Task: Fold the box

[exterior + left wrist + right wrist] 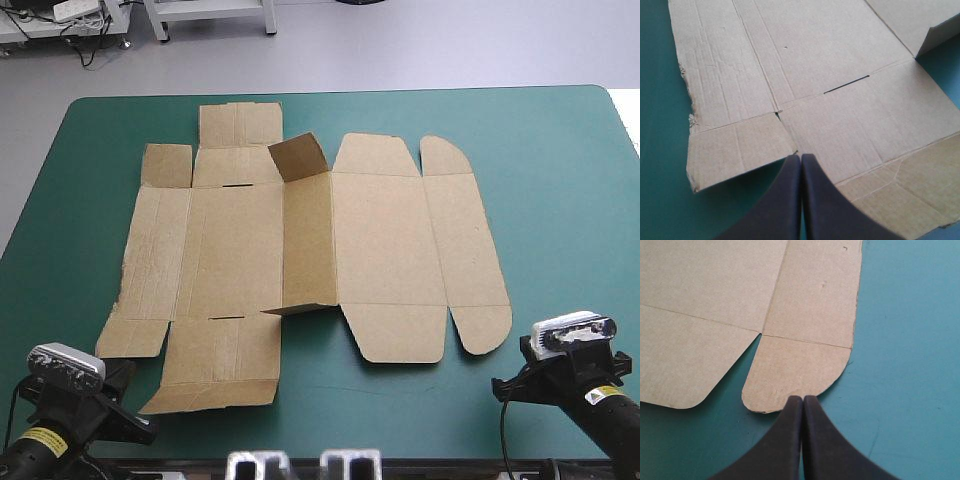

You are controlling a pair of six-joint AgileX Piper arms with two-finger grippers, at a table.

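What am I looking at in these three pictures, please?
This is a two-armed robot at a table with a teal-green cover. One picture looks down from above and behind it. The other two come from cameras on each wrist, looking along the gripper. A brown box, an unfolded cut sheet, lies mostly flat, with two small flaps standing up. The left gripper and right gripper are both shut close to the sheet's near edge, holding nothing.

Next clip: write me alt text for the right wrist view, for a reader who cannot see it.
The brown box lies flat and unfolded on the teal-green cover, a rounded flap nearest the camera. The right gripper, its black fingers shut in a pointed arch, points at that flap's curved edge.
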